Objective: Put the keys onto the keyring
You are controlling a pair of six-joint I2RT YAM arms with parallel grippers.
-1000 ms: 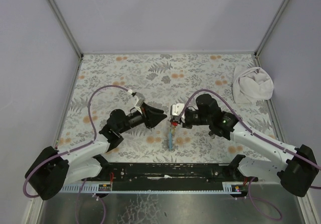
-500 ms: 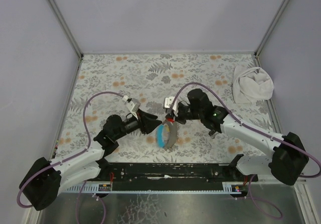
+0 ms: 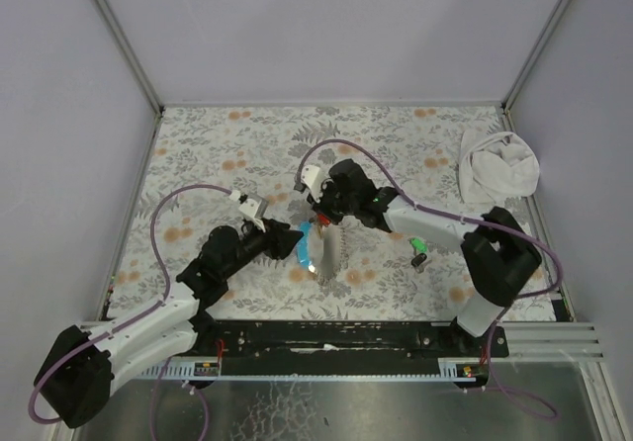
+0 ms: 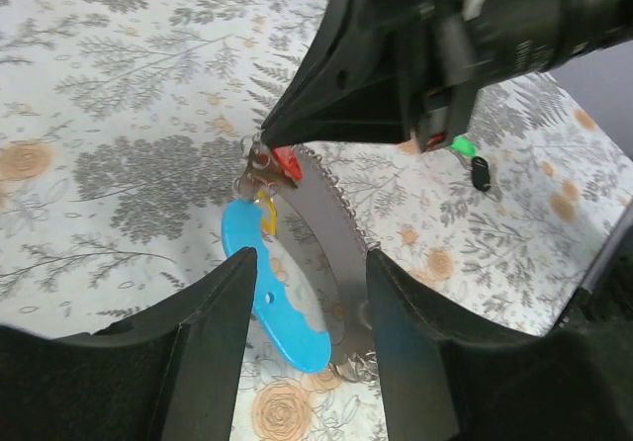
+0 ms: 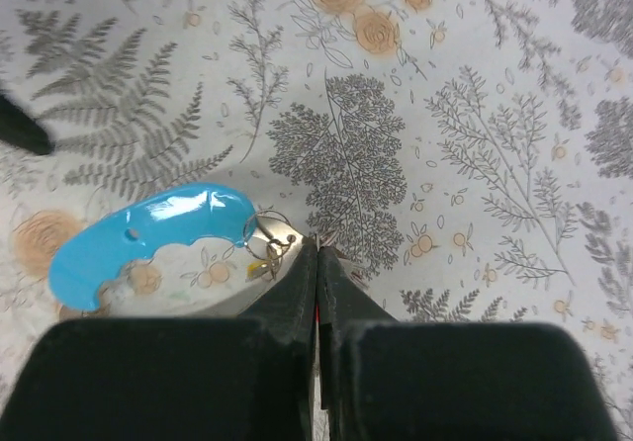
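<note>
The keyring is a wide hoop, its light blue part [image 3: 304, 249] beside its grey part [image 3: 331, 255] at the table's middle. In the left wrist view the blue part [image 4: 272, 298] and grey part [image 4: 331, 228] lie between my open left gripper's [image 4: 312, 263] fingers, untouched. My right gripper [image 3: 318, 219] is shut on the red key [image 4: 288, 164] at the hoop's top, by a small wire ring [image 5: 265, 231]. The tan-yellow key [image 4: 267, 214] hangs there too. The green key [image 3: 421, 245] and black key [image 3: 419, 260] lie loose to the right. My left gripper [image 3: 295, 241] is just left of the hoop.
A white cloth bundle [image 3: 497, 167] lies at the back right by the wall. The right arm's cable [image 3: 341, 145] arches over the middle of the floral table [image 3: 198, 154]. Walls close in the left, back and right sides.
My right gripper has swung left and farther back, carrying the keyring with it. The hoop has turned to show its blue and grey parts. My left gripper has come down to straddle it.
</note>
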